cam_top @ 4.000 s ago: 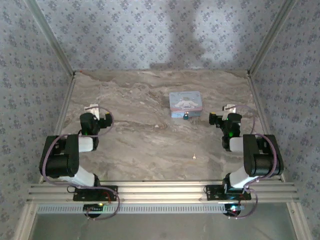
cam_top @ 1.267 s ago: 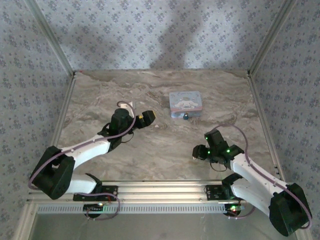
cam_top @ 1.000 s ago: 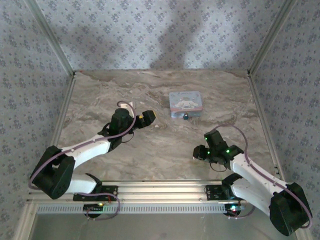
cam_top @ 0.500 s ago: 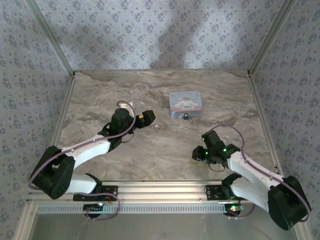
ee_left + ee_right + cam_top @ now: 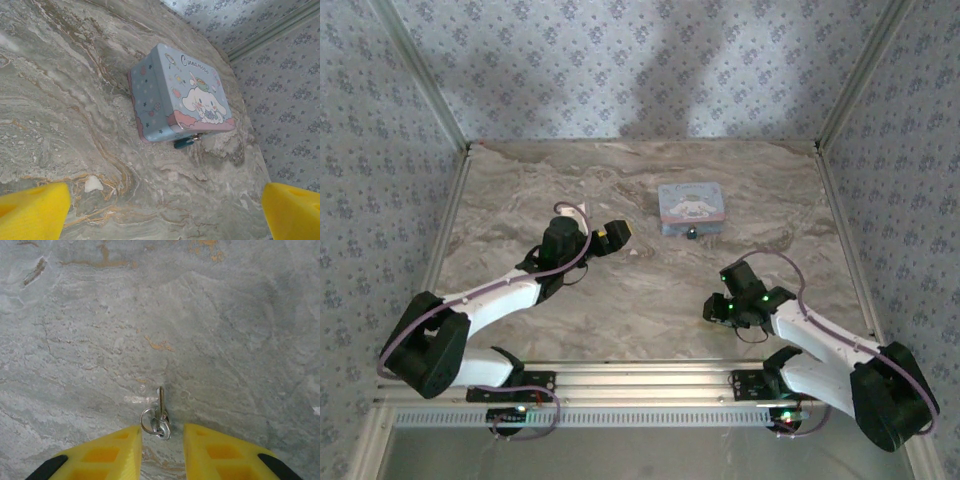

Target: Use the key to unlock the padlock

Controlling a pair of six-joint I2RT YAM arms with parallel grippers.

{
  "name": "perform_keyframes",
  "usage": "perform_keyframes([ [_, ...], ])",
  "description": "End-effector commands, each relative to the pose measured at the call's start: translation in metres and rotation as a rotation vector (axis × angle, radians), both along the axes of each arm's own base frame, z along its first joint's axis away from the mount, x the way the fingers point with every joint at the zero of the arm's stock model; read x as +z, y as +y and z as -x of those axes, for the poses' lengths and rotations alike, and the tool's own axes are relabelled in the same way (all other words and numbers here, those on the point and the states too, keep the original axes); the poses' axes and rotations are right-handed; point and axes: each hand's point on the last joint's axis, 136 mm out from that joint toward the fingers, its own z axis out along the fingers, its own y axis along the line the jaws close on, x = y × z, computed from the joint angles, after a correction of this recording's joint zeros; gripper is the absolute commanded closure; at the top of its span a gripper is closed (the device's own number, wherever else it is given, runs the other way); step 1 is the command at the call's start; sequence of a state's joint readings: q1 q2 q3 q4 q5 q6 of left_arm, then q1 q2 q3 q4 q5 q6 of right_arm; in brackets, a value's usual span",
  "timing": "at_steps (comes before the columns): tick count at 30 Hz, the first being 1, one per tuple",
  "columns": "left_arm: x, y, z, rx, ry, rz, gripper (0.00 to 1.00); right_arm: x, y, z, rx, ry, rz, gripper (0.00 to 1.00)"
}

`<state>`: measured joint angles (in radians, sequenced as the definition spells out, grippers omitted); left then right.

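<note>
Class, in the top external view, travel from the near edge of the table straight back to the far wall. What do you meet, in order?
In order: right gripper → padlock → tin → wallpapered back wall. The left gripper sits level with the padlock, so it is left out.

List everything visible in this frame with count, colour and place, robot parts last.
table: 1, grey-brown marble pattern, whole work area
walls: 3, blue-grey patterned paper, around the table
tin: 1, pale blue with a cartoon picture, far centre-right
padlock: 1, dark teal, at the tin's near edge
key: 1, silvery, on a ring, flat on the table, near right
left gripper: 1, yellow fingers, open, left of the tin
right gripper: 1, yellow fingers, closing, straddling the key
</note>
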<state>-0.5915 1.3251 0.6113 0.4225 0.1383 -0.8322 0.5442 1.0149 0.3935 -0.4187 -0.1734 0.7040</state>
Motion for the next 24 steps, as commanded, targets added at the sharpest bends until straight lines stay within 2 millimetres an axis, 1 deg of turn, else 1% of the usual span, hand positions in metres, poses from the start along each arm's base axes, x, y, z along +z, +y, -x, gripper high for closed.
perform_keyframes([
  [1, 0.0184, -0.0035, -0.0057, 0.012, -0.038, 0.023, 0.02, 0.0024, 0.0050, 0.0010, 0.006, 0.012, -0.016, 0.71],
  [14, 0.0147, -0.0031, -0.0060, 0.015, -0.026, 0.016, 0.02, -0.0039, 0.0104, 0.0002, 0.032, 0.038, -0.011, 0.76],
  [19, 0.0144, -0.0024, -0.0060, 0.017, -0.026, 0.012, 0.02, -0.0047, 0.0122, 0.0001, 0.042, 0.041, -0.006, 0.83],
  [24, 0.0144, -0.0012, -0.0057, 0.019, -0.027, 0.002, 0.02, 0.0000, 0.0110, -0.0020, 0.041, 0.016, -0.002, 0.92],
])
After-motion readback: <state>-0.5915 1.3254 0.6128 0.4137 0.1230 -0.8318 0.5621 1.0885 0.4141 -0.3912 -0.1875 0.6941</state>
